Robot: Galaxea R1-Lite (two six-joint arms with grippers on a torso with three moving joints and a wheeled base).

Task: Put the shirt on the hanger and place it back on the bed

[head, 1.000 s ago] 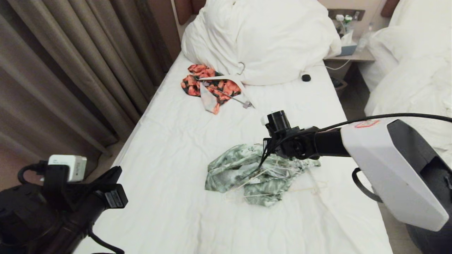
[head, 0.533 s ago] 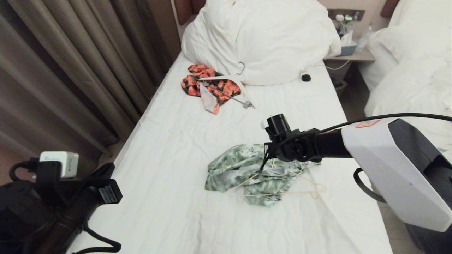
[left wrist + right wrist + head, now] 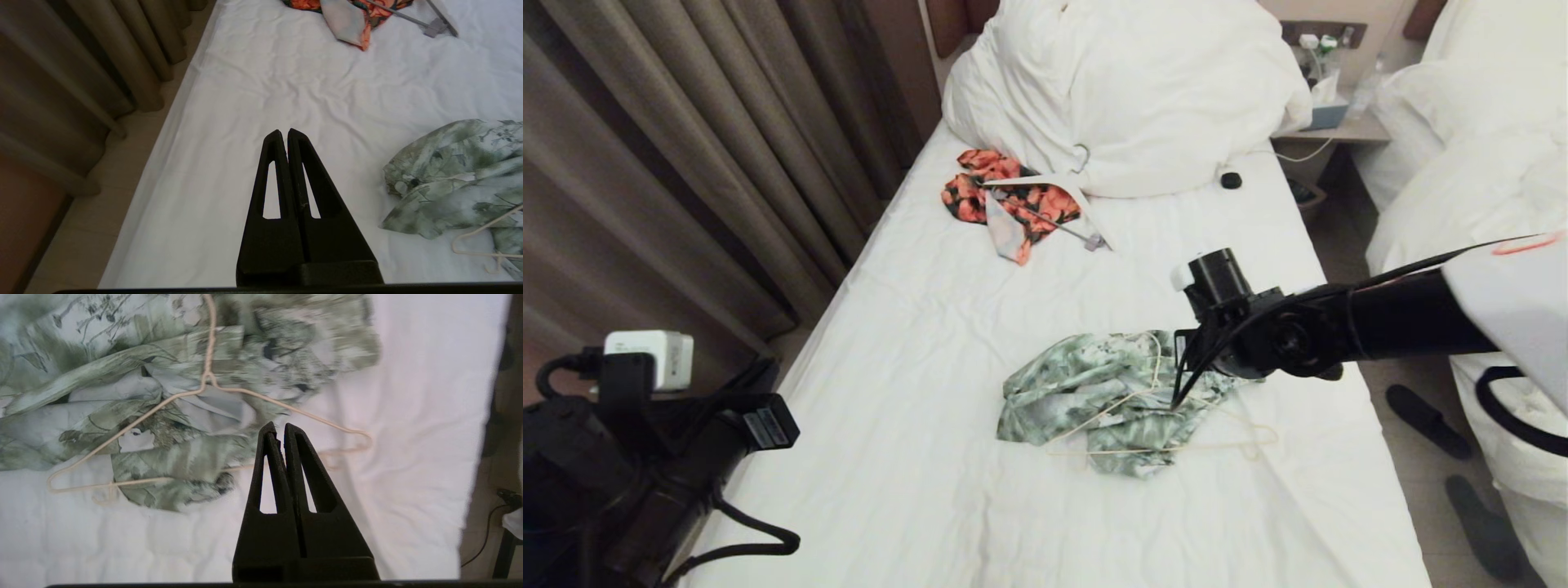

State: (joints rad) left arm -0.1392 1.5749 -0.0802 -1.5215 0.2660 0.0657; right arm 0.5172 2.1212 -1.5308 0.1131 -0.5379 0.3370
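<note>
Mid-bed, toward the right edge: the shirt (image 3: 1094, 392) lies crumpled in a heap on the white sheet of the bed (image 3: 947, 327), not hung. The hanger (image 3: 1168, 441) lies flat, partly on top of the shirt and partly on bare sheet; its hook runs up over the fabric and one shoulder end sticks out toward the bed's right edge, the other toward the left side. Part of the lower bar is covered by a fold of shirt. Right gripper (image 3: 1176, 402) comes in from the right edge, pointing down with its tip at the right side of the heap, near the hanger's neck; whether it touches is hard to say. Right wrist view shows its jaws pressed together with nothing between them, tips (image 3: 278, 430) just above the hanger's sloping wire. Left gripper (image 3: 284, 134) sits off the bed's left edge near the foot end, well apart from the shirt, jaws fully closed and empty. Near the head end, by the left edge: an orange-and-black garment (image 3: 1005, 200) with a second hanger (image 3: 1062, 216) on it, just in front of the pillows (image 3: 1127, 90). Curtains (image 3: 686, 163) run along the left side.
</note>
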